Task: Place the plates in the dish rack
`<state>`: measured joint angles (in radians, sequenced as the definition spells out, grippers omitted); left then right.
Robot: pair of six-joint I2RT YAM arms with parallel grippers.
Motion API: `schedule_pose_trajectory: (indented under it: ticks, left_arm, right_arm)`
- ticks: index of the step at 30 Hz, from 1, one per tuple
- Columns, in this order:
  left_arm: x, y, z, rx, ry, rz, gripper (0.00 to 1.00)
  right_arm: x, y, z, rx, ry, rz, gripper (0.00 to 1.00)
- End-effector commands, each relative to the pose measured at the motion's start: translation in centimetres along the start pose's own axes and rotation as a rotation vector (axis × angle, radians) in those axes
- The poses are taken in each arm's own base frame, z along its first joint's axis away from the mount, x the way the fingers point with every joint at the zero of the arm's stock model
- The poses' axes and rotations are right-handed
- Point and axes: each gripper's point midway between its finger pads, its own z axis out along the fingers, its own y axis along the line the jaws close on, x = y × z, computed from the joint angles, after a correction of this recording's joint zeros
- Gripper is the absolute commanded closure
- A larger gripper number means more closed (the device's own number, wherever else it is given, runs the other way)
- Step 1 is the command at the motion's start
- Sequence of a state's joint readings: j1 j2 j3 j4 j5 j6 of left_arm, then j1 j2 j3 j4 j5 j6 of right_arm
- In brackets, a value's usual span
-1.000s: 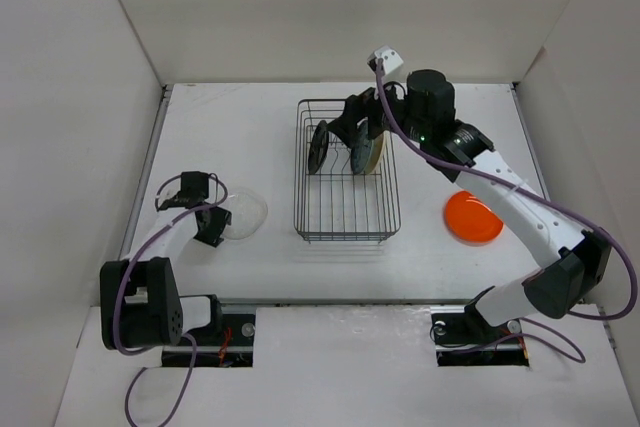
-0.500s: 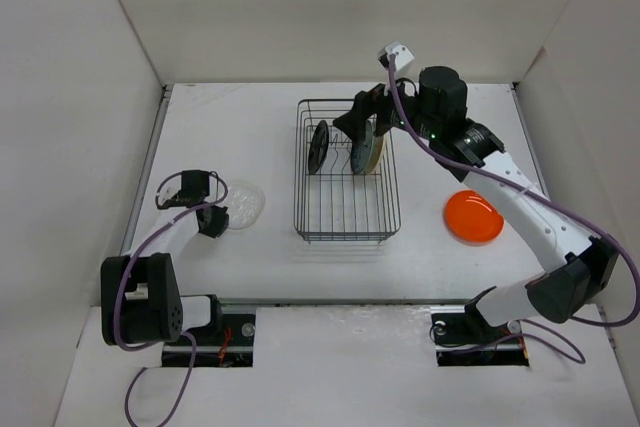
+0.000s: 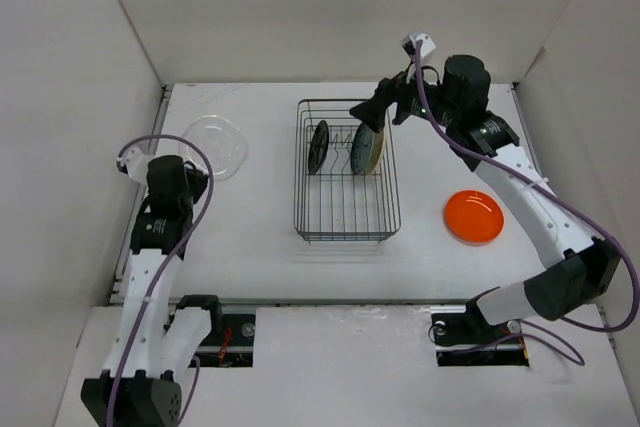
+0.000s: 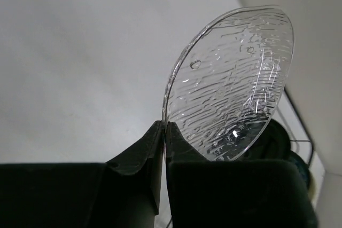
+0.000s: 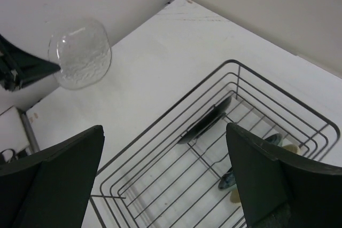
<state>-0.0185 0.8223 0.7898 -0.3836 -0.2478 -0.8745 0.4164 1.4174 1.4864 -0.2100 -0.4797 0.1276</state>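
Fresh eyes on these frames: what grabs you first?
The clear glass plate, pinched at its rim by the left gripper and held off the table, left of the black wire dish rack. Then the bright orange round plate lying on the table right of the rack, and the right gripper open over the rack's far end.

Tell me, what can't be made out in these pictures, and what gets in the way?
- Right wrist view: the teal plate and cream plate in the dish rack are mostly covered by the right pincer's finger; their patterns are unreadable.
- Left wrist view: the glass plate has its lower rim hidden inside the left pincer.
- Orange plate: seen only from above, details too small.
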Motion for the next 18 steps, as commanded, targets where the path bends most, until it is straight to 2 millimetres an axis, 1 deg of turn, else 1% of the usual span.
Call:
schedule_pose_trajectory:
  ticks: [1,2,3,4,5,6,7,8,9,10,11,12,14,15,16,17,18]
  left_arm:
    - [-2.9,-4.7,-2.7,0.228,-0.085,0.099,1.00]
    - [-3.1,-5.8,-3.3,0.287,-0.090,0.114,1.00]
    - [-3.1,-7.9,-4.2,0.405,-0.085,0.132,1.00]
    - [-2.8,-8.7,-4.6,0.450,-0.075,0.151,1.00]
    - [-2.5,-9.4,-5.0,0.485,-0.070,0.169,1.00]
    - [-2.0,-10.5,-5.4,0.542,-0.039,0.193,1.00]
    - [-1.7,-11.4,-5.4,0.577,-0.031,0.198,1.00]
    - [-1.6,-12.6,-6.0,0.632,-0.025,0.212,1.00]
    - [-1.4,-13.4,-6.3,0.679,-0.018,0.231,1.00]
    - [-1.0,-14.8,-7.3,0.762,-0.004,0.242,1.00]
    - [-0.4,-15.3,-7.3,0.786,0.017,0.250,1.00]
    - [-0.2,-15.7,-7.2,0.801,0.030,0.243,1.00]
    - [0.5,-16.5,-7.1,0.835,0.061,0.243,1.00]
    - [0.2,-17.0,-7.6,0.861,0.057,0.234,1.00]
    - [0.3,-17.3,-7.4,0.870,0.063,0.237,1.00]
    - [0.2,-17.7,-7.9,0.895,0.063,0.230,1.00]
    - [0.4,-17.8,-7.5,0.891,0.070,0.222,1.00]
  right_arm:
    - [-4.2,3.3,-0.3,-0.170,-0.100,-0.088,0.00]
    - [-5.0,3.9,-0.3,-0.201,-0.122,-0.107,0.00]
    - [-5.1,3.7,0.0,-0.218,-0.123,-0.111,0.00]
    - [-5.5,4.6,-0.3,-0.260,-0.130,-0.111,0.00]
    - [-6.0,4.7,-0.1,-0.275,-0.140,-0.121,0.00]
    - [-6.0,4.3,0.3,-0.277,-0.133,-0.095,0.00]
    - [-6.2,4.6,0.3,-0.301,-0.132,-0.101,0.00]
    - [-7.0,5.0,0.3,-0.316,-0.147,-0.104,0.00]
    - [-6.8,4.7,0.8,-0.316,-0.138,-0.089,0.00]
    - [-6.8,4.5,1.1,-0.315,-0.137,-0.087,0.00]
    - [-6.3,4.8,1.5,-0.324,-0.127,-0.081,0.00]
    - [-6.1,4.9,2.2,-0.334,-0.120,-0.078,0.00]
    - [-5.4,4.6,3.1,-0.318,-0.107,-0.065,0.00]
    - [-4.9,4.8,3.6,-0.327,-0.096,-0.059,0.00]
    - [-4.3,4.2,4.2,-0.313,-0.084,-0.047,0.01]
    - [-4.2,4.7,4.4,-0.323,-0.082,-0.048,0.01]
    - [-3.2,4.6,5.3,-0.305,-0.064,-0.032,0.01]
